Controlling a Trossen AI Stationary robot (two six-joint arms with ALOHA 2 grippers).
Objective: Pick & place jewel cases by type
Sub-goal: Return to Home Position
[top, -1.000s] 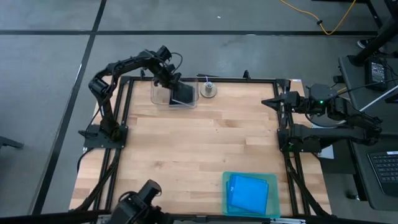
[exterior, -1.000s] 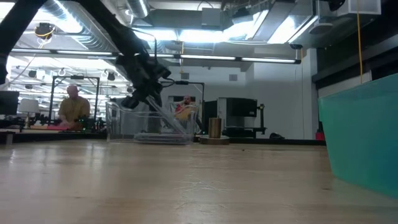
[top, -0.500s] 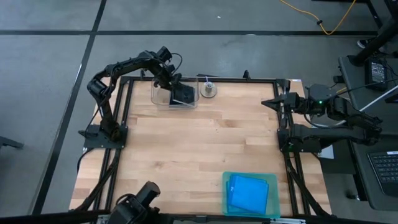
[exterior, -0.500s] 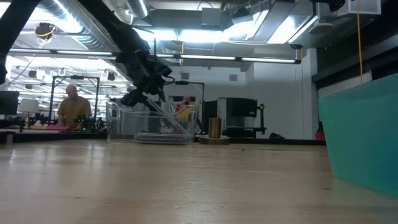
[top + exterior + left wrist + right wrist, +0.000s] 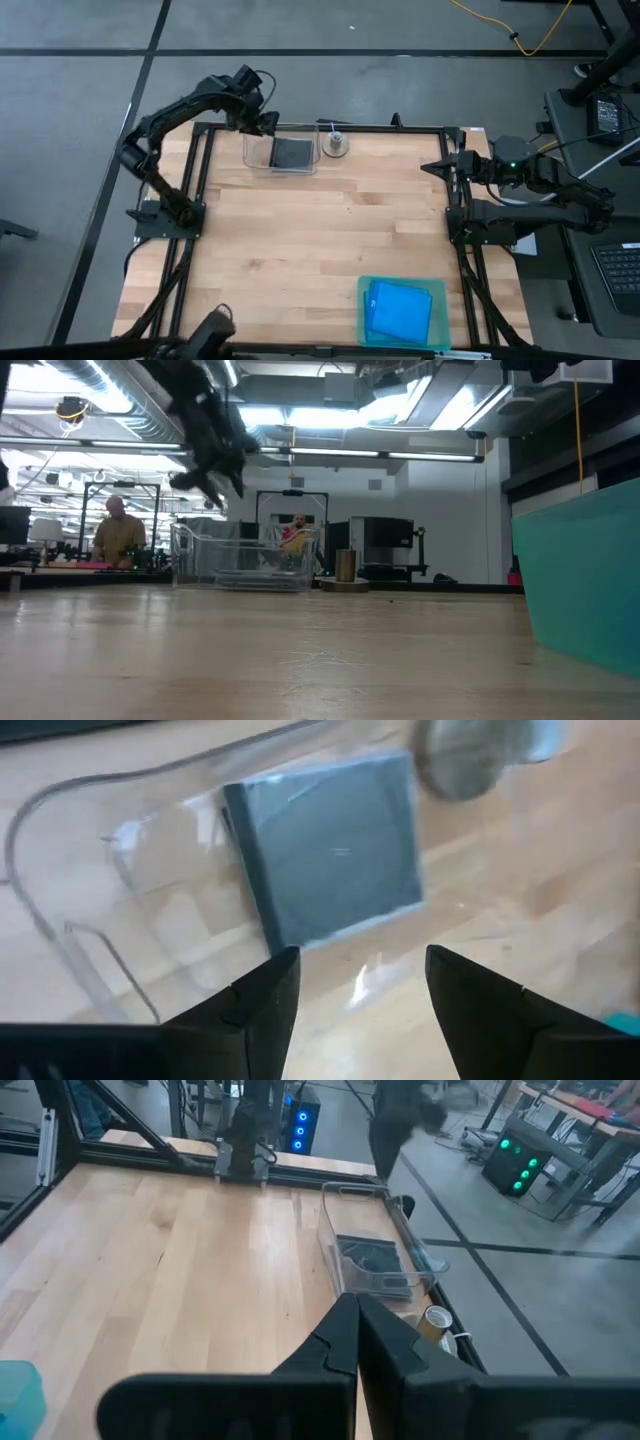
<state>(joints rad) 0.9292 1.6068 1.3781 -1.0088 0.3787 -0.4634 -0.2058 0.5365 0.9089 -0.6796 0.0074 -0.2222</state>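
Sorting looked complete and the step in hand was judged the return to rest. The left gripper point(image 5: 264, 120) hung empty with fingers spread wide above the 11 o'clock edge of the light wooden table point(image 5: 320, 230), and the right gripper point(image 5: 430, 165) sat pinched closed on nothing near 3 o'clock.

Count: one clear plastic tub point(image 5: 254, 152) at 11 o'clock showed one grey-black square jewel case point(image 5: 292, 152) on top, with any beneath it hidden. One teal-green square tray point(image 5: 362, 300) at 5 o'clock held a stack of bright blue rectangular jewel cases point(image 5: 398, 310), number not separable.

Next move, as judged: fold the left arm home, clear of the tub's wall.

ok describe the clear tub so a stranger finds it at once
In the high view, follow the top edge of the wooden table toward its left end. The clear tub sits by the left gripper, a dark jewel case flat inside. Unlike the teal tray holding blue cases, it is see-through.
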